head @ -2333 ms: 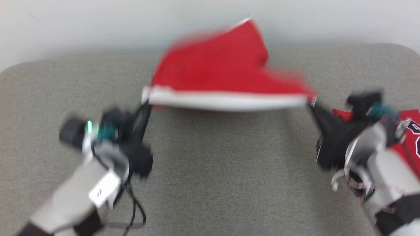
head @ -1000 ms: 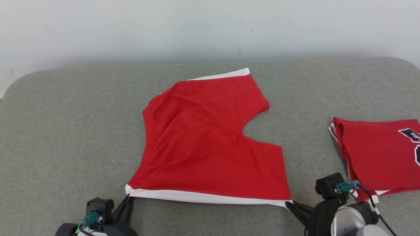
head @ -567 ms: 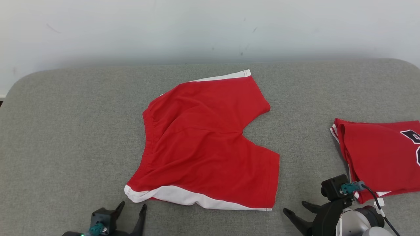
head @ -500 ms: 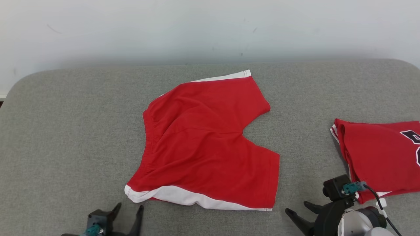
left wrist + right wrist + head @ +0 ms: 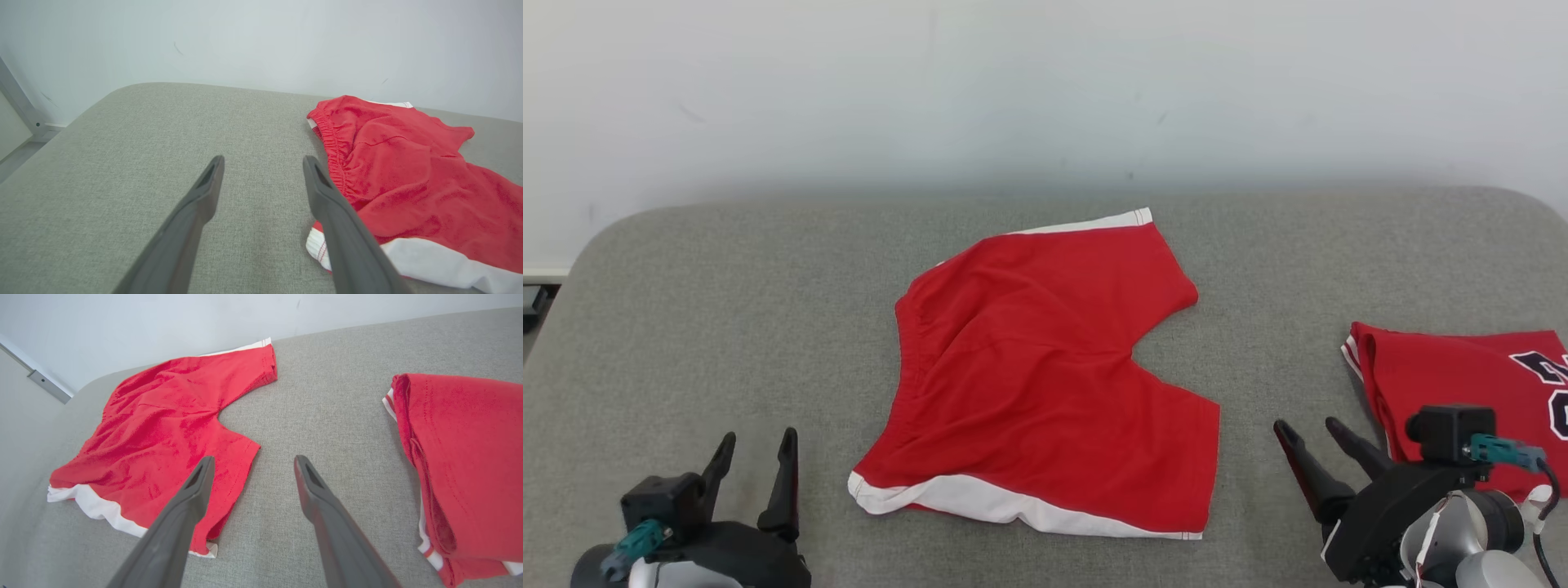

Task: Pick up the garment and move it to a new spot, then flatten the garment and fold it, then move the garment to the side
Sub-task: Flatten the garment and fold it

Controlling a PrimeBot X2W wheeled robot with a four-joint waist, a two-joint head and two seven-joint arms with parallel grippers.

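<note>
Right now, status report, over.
Left gripper, right gripper open, empty. Shorts spread on cushion, unfolded, near hem rumpled. Folded jersey at right, clear of shorts.

Red shorts (image 5: 1045,367) are no longer hanging stretched in the air between the two grippers; they are now lying spread on the grey cushion (image 5: 727,310), with the white band (image 5: 980,500) going slack and curving where it was taut. Both grippers are releasing the corners and backing off. The left gripper (image 5: 758,437), fingers parted, is drawing away toward 10 o'clock from the near-left corner. The right gripper (image 5: 1307,425), fingers parted, is drawing away toward 1 o'clock from the near-right corner. The head camera is tilting up, so the whole scene is sitting lower in the head view.
</note>
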